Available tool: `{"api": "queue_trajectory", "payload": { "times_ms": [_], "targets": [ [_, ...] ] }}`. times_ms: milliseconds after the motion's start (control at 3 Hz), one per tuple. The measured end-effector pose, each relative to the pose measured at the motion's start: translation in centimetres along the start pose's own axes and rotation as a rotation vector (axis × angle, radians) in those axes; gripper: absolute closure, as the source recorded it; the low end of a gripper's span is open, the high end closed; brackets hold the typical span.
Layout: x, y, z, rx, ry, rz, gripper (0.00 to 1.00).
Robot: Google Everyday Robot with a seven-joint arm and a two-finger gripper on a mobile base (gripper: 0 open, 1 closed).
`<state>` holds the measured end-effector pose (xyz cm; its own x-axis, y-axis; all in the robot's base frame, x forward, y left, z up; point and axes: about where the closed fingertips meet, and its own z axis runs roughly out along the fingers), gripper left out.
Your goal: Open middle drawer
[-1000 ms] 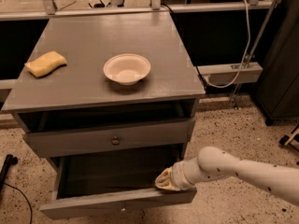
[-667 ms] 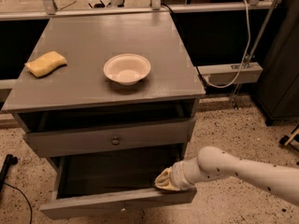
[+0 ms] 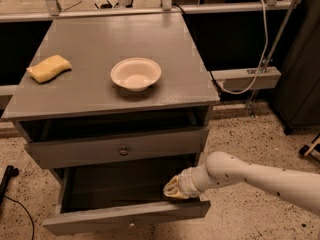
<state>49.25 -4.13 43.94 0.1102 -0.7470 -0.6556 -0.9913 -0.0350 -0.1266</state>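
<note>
The grey table (image 3: 100, 44) stands above and behind the jaws. The gripper (image 3: 175, 188) is found low at the table's front, inside the right front corner of the pulled-out bottom drawer (image 3: 150, 213); whether it is clenched or released cannot be told. The middle drawer (image 3: 75, 154) is seen just above and to the left of the jaws, its front standing out from the cabinet, so it is judged already partly open. For the step to be done well, the jaws should be lifted clear of the lower drawer, closed squarely on the small brass knob (image 3: 123, 151) up and to the left, and drawn straight out, level, so that binding is avoided. Nothing can be made out inside the bottom drawer. The white bowl (image 3: 135, 74), well above the jaws, looks empty, and a yellow sponge (image 3: 48, 68) lies beyond it to the left.
</note>
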Motion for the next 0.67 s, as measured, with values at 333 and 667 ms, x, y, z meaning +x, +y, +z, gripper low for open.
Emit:
{"api": "queue_trajectory", "payload": {
  "times_ms": [333,667],
  "targets": [
    [0.3,-0.5,0.9,-0.016,0.009,-0.003,1.0],
    [0.7,0.1,2.0,-0.052,0.013,0.005,1.0]
  ]
}}
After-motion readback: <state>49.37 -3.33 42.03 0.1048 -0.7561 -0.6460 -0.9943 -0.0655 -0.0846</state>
